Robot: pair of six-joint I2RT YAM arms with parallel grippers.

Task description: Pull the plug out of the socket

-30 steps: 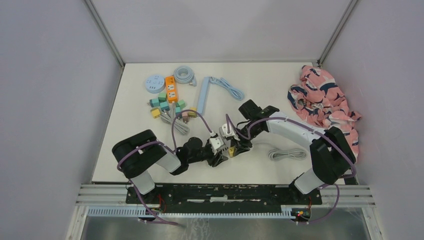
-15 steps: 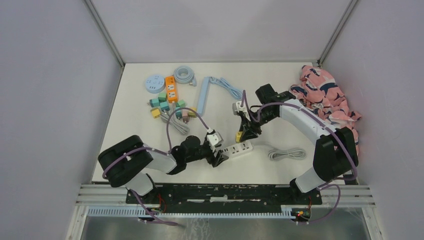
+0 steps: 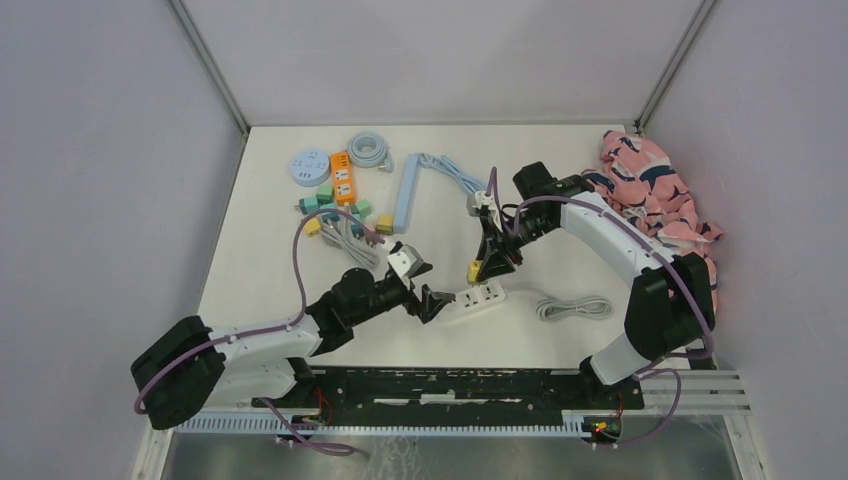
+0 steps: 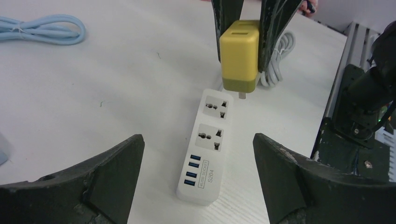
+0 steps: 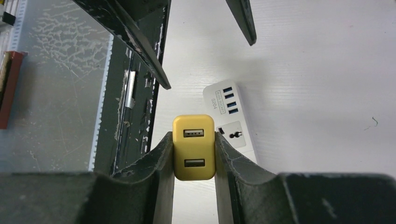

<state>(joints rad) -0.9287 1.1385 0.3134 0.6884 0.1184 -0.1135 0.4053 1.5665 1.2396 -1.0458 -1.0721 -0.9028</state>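
The plug [image 4: 239,56] is out, pinched in your right jaws just above the socket strip [image 4: 205,154]. Left jaws gape wide, gripping nothing: dip now and the prongs [image 4: 241,95] could shove that loose strip.

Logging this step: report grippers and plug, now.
Right gripper shut on yellow plug. Plug out, above white power strip. Left gripper open, clear of strip, not touching. Nothing in the way.

Yellow plug [image 4: 239,51], white socket strip [image 4: 208,149] (blue USB ports [image 4: 194,170]), pink patterned cloth [image 3: 650,190].
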